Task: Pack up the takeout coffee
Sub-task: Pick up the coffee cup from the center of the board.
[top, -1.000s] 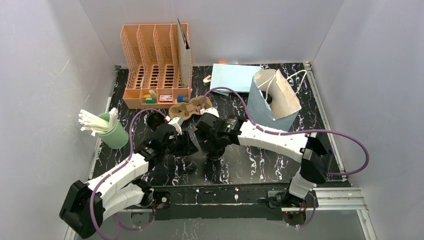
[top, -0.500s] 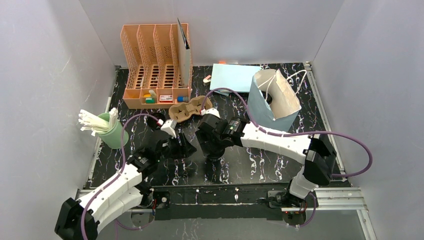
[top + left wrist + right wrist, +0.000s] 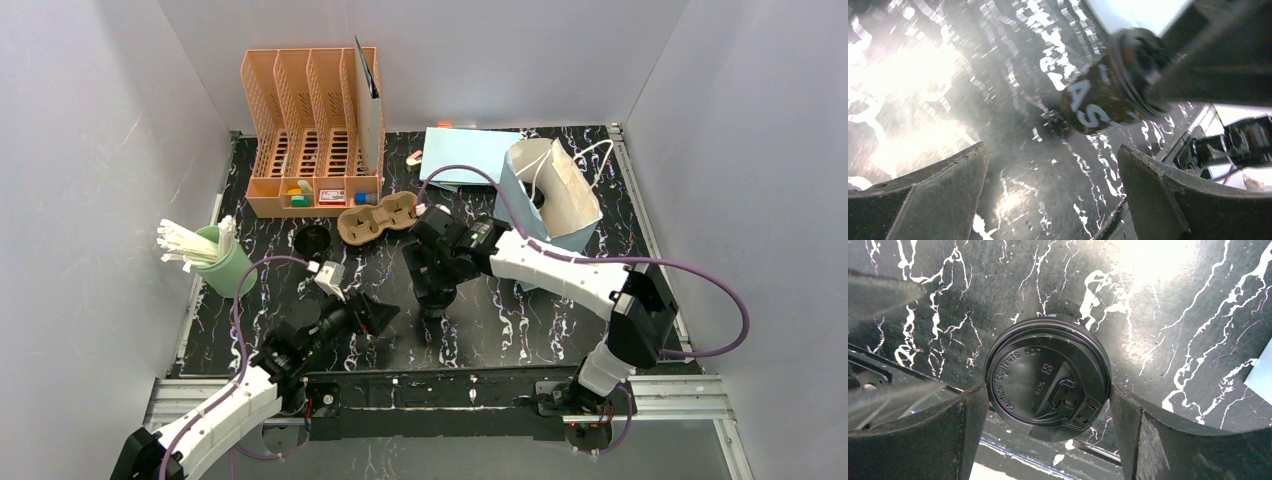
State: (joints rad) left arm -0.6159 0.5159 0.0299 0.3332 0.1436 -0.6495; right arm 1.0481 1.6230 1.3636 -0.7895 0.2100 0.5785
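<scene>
Front cup [image 3: 1048,372]: stands upright in the middle of the counter [image 3: 520,320], long axis vertical, black lid facing straight up. Its brown side with white letters shows in the left wrist view.
Lid: round, with the sip opening toward the lower right in the right wrist view.
Right pincer [image 3: 1048,395]: directly above the front cup, jaws spread wide, one finger on each side of the lid. Whether they touch it cannot be told.
Left pincer [image 3: 1050,155]: wide open and empty, low over the counter, apart from the front cup and aimed toward it.
Second cup [image 3: 313,240]: upright, lid up, near the left end of the cardboard carrier [image 3: 377,217].
Bag [image 3: 570,205]: stands open, far right.
</scene>
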